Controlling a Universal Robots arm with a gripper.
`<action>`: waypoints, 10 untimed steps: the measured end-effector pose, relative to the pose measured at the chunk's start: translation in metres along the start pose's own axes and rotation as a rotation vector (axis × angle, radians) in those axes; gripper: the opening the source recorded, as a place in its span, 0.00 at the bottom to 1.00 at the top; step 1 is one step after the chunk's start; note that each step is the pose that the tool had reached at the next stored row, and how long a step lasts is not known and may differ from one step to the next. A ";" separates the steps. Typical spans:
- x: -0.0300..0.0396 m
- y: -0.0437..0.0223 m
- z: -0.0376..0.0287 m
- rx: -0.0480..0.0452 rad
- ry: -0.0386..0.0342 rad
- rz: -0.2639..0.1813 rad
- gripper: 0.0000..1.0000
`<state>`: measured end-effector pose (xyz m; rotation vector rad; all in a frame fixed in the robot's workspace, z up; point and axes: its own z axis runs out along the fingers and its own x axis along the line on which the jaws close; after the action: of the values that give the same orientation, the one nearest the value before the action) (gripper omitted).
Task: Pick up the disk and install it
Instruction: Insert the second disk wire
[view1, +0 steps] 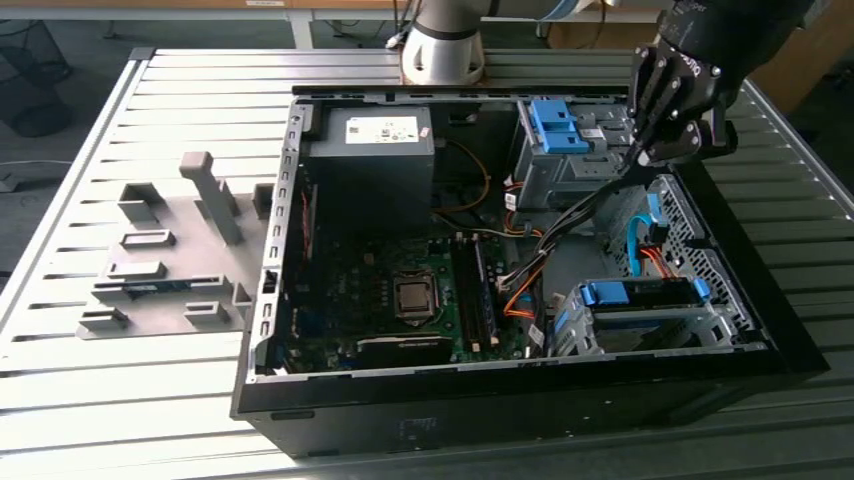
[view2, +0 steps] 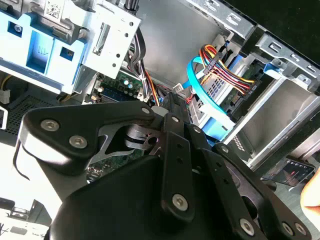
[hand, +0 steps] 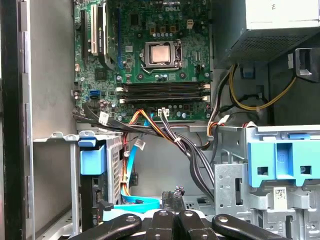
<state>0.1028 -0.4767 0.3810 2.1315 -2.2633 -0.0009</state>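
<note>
The disk (view1: 638, 325) stands on edge in the drive cage at the near right corner of the open computer case (view1: 534, 385). Its blue frame (view1: 641, 293) runs across the cage top. In the second wrist view, orange and blue cables run to that cage beside the blue frame (view2: 220, 127), and the first wrist view has the frame's end (hand: 92, 160). My black gripper (view1: 645, 160) hangs over the case's far right side, above the cable bundle and apart from the disk. Its fingers (hand: 172, 192) are shut, tips together (view2: 169, 102), with nothing between them.
A dark power supply box with a white sticker (view1: 371, 160) fills the case's far left. The green motherboard (view1: 400, 290) lies below it. A second metal cage with a blue clip (view1: 554, 125) stands at the far right. A grey fixture (view1: 167, 250) rests on the slatted table.
</note>
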 end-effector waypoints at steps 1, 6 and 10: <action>-0.0003 -0.0001 0.0000 0.0000 -0.0001 0.000 0.11; -0.0018 -0.0009 0.0000 0.0000 -0.0001 0.000 0.11; -0.0030 -0.0015 -0.0001 0.0000 0.0000 0.000 0.11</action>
<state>0.1044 -0.4738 0.3809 2.1315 -2.2633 -0.0009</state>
